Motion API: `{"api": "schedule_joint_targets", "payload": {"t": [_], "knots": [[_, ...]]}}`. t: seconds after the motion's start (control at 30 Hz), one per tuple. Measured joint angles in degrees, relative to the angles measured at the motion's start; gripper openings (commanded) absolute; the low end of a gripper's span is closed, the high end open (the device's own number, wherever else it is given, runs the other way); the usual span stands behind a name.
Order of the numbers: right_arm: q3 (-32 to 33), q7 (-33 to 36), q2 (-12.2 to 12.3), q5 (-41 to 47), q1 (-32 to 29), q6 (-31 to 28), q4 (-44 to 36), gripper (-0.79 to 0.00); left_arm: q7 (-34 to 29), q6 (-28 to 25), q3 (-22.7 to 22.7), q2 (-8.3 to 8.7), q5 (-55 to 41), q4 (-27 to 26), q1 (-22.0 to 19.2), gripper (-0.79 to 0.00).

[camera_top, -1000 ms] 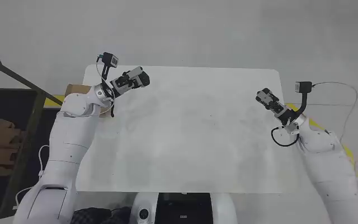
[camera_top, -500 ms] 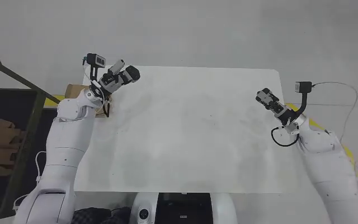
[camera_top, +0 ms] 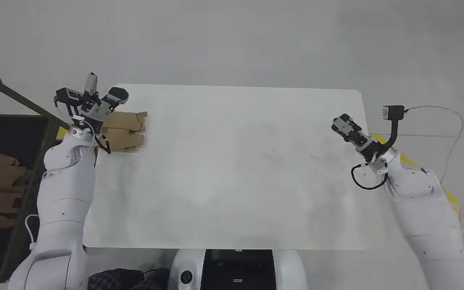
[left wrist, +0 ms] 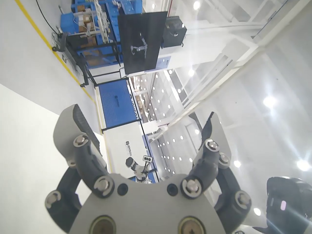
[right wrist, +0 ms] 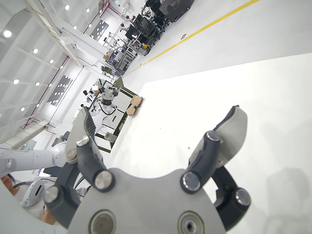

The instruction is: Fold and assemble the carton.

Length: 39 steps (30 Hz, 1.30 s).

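A: Closest in, left wrist view. Left end effector (left wrist: 142, 120) released, fingers (left wrist: 73, 122) spread wide, nothing between them. It is tipped up toward the hall ceiling.

B: Same for the right wrist view. Right end effector (right wrist: 159, 115) released and empty, and it looks low across the white tabletop (right wrist: 219, 86).

A: Top view, arm poses. The right arm comes in from the lower right of the frame with its forearm angled inward. The right end effector (camera_top: 342, 123) sits over the tabletop (camera_top: 239, 181) near its right edge. The left arm runs up the left side of the frame, wrist bent, with the left end effector (camera_top: 104, 90) at the upper left, by the tabletop's far left corner.

B: And the carton?

A: Carton (camera_top: 127, 130) is a flat brown cardboard blank lying at the tabletop's left edge, just beside and below the left end effector in the frame. They do not touch. It is well apart from the right end effector.

B: From the right wrist view the carton (right wrist: 134, 104) shows at a slant at the far corner, with the left arm (right wrist: 107, 98) rising behind it. The top view gives its flat outline instead.

A: Farther off, left wrist view: a yellow floor line (left wrist: 36, 25), blue racks (left wrist: 97, 13), a black panel (left wrist: 142, 42) and ceiling lights.

B: Behind the tabletop, right wrist view: another yellow floor line (right wrist: 219, 15), white floor and dark workstations (right wrist: 158, 18).
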Motion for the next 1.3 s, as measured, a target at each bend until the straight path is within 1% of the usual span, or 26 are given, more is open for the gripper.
{"api": "schedule_joint_targets", "payload": {"t": [0.17, 0.33, 0.43, 0.67, 0.83, 1.07, 1.2, 1.3], "knots": [[0.0, 0.0, 0.0, 0.0, 0.0, 0.0, 0.0, 0.0, 3.0, -0.5, -2.6, 0.59, 1.5, 0.8, 1.1, 0.0], [0.0, 0.0, 0.0, 0.0, 0.0, 0.0, 0.0, 0.0, 6.8, -1.2, -4.0, 1.04, 5.4, 1.0, 1.5, 0.0], [0.0, 0.0, 0.0, 0.0, 0.0, 0.0, 0.0, 0.0, 8.2, -0.9, -5.3, 1.3, 5.5, 2.0, 2.0, 0.0], [0.0, 0.0, 0.0, 0.0, 0.0, 0.0, 0.0, 0.0, 10.3, 0.3, -8.0, 1.88, 5.1, 7.9, 2.6, 0.0], [0.0, 0.0, 0.0, 0.0, 0.0, 0.0, 0.0, 0.0, 13.0, -0.3, -9.4, 2.36, 6.7, 12.5, 2.3, 0.0], [0.0, 0.0, 0.0, 0.0, 0.0, 0.0, 0.0, 0.0, 15.7, -0.3, -12.5, 3.2, 6.0, 17.9, 2.2, 0.0], [0.0, 0.0, 0.0, 0.0, 0.0, 0.0, 0.0, 0.0, 17.8, 0.2, -13.2, 3.6, 7.3, 21.1, 1.6, 0.0], [0.0, 0.0, 0.0, 0.0, 0.0, 0.0, 0.0, 0.0, 19.6, 0.5, -12.7, 3.8, 9.9, 23.5, 0.8, 0.0]]}}
